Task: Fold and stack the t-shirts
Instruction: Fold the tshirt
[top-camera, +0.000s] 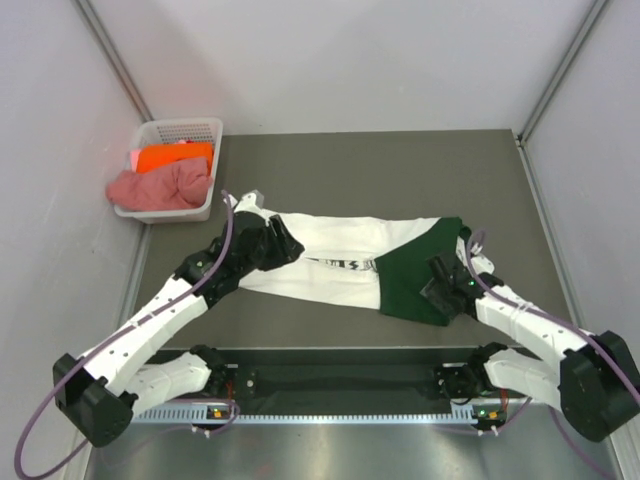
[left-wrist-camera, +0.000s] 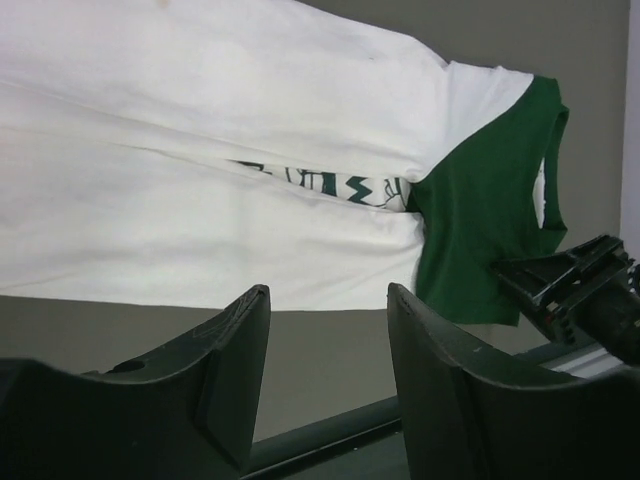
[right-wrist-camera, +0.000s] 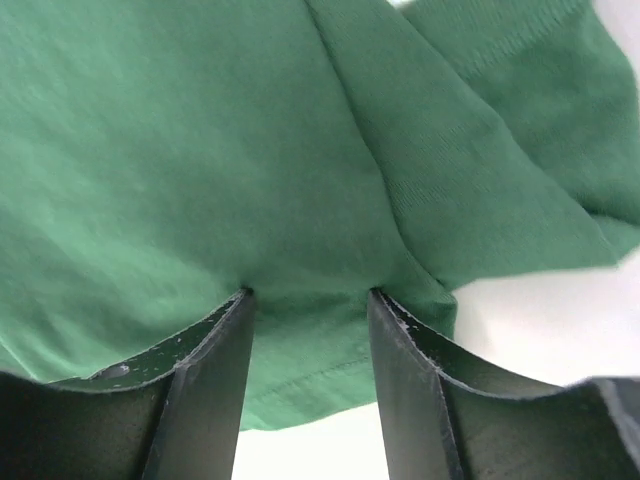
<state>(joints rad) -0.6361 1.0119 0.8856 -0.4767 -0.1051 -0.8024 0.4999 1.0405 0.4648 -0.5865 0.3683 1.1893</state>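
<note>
Fold half done: white-and-green t-shirt (top-camera: 340, 262) narrowed lengthwise on table (top-camera: 400, 170), unstacked; left gripper (left-wrist-camera: 328, 292) part open, empty, over white end; right gripper (right-wrist-camera: 310, 295) part open, tips on green end; orange t-shirt (top-camera: 172, 157), pink t-shirt (top-camera: 160, 185) unfolded in basket (top-camera: 150, 130).

We log a white t-shirt (top-camera: 340, 255) lying flat across the worktop (top-camera: 400, 170) — left gripper (top-camera: 283, 240) over its white end, right gripper (top-camera: 443, 285) over the green end. Far-left basket (top-camera: 205, 128) holds an orange t-shirt (top-camera: 172, 157) and a pink t-shirt (top-camera: 155, 186).
</note>
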